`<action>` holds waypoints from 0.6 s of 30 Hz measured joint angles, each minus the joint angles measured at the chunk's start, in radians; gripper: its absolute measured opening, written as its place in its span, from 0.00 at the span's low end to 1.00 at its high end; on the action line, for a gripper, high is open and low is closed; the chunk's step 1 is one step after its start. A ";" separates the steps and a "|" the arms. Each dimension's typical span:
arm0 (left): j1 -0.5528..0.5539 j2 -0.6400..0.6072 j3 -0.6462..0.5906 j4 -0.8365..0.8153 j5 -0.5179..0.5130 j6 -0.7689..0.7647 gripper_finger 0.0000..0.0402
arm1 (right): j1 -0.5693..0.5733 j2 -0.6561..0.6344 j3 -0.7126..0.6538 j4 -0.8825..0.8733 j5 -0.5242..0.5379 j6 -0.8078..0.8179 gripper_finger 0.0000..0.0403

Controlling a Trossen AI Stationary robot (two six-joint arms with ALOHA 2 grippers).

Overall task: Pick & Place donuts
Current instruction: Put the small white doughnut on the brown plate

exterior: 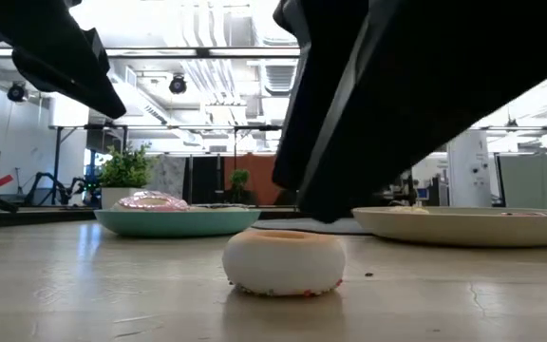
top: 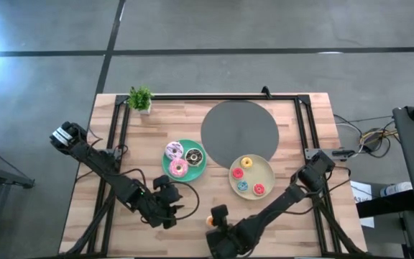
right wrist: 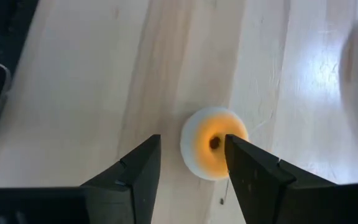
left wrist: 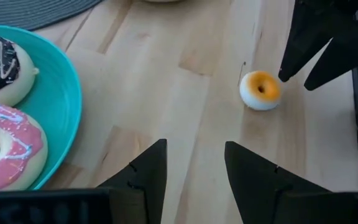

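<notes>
From above, the wooden table (top: 77, 216) carried a teal plate (top: 200, 171) with three larger donuts: a lilac-white sprinkled donut (top: 174, 151), a chocolate donut (top: 193, 155) and a pink-iced donut (top: 177, 169). Beside it, a pale-yellow plate (top: 267, 173) held four tiny ones, one yellow, one blue and two pinkish-red. A dark round mat (top: 239, 129) lay behind both plates, and a small potted plant (top: 141, 99) stood at the far left corner. The left gripper (top: 169, 208) waited near the front edge, just in front of the teal plate. The right gripper (top: 218, 217) hung at the front edge over a tiny orange donut (top: 212, 220) on bare wood — off both plates.

At table height, that small donut (exterior: 284, 261) sat flat on the table, white-sided, with the right arm's dark bulk directly above it and apart from it.

In the left wrist view, the left gripper (left wrist: 194, 180) stood with its fingers (left wrist: 146, 174) parted and nothing between them; the orange donut (left wrist: 260, 91) lay well ahead on the wood.

In the right wrist view, the right gripper (right wrist: 191, 163) was spread moderately — the orange donut (right wrist: 211, 149) lay under the gap, one finger (right wrist: 257, 171) overlapping its edge; whether they touched it I could not tell.
</notes>
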 joint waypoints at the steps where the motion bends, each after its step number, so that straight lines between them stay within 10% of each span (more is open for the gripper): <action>1: 0.000 0.000 0.000 0.000 -0.005 0.001 0.34 | -0.001 0.000 -0.002 0.000 0.001 0.000 0.42; 18: 0.000 0.001 0.000 0.000 -0.013 -0.008 0.34 | -0.046 0.000 -0.067 0.061 -0.074 0.014 0.30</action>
